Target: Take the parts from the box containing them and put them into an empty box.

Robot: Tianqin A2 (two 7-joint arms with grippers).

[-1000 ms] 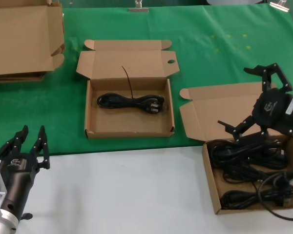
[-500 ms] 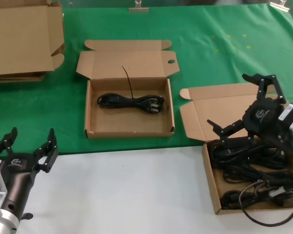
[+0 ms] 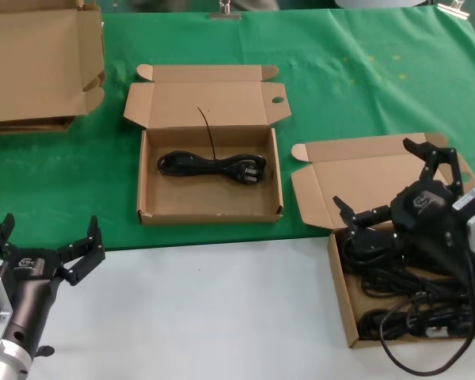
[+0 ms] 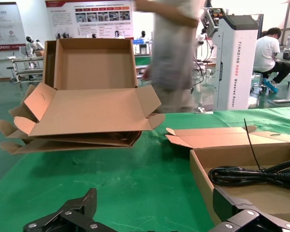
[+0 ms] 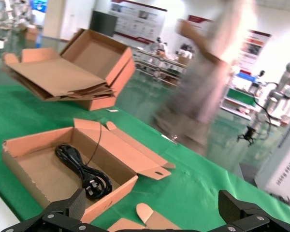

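— Cords (image 3: 404,293), black and bundled, heaped in the brown box (image 3: 339,297) at the right, half on white table (image 3: 206,309). Right gripper (image 3: 392,184) high over that heap, jaws spread wide, gripping nothing.

— And from its wrist?

— Only two black fingertips (image 5: 70,205) far apart; heap hidden there. Instead: middle box (image 5: 48,171) on green cloth (image 5: 183,188), one cord bundle (image 5: 82,171) inside, thin tie sticking up.

— Same from the head?

— Yes: middle box (image 3: 210,207), lid back, single bundle (image 3: 212,166) lying across its floor. Left gripper (image 3: 46,241) well apart at the near left over white table, jaws wide, empty.

— Left wrist?

— Folded cardboard pile (image 4: 87,111) seen side-on, flat stack from the head (image 3: 36,67). Blurred person (image 4: 176,53) behind, missing overhead.
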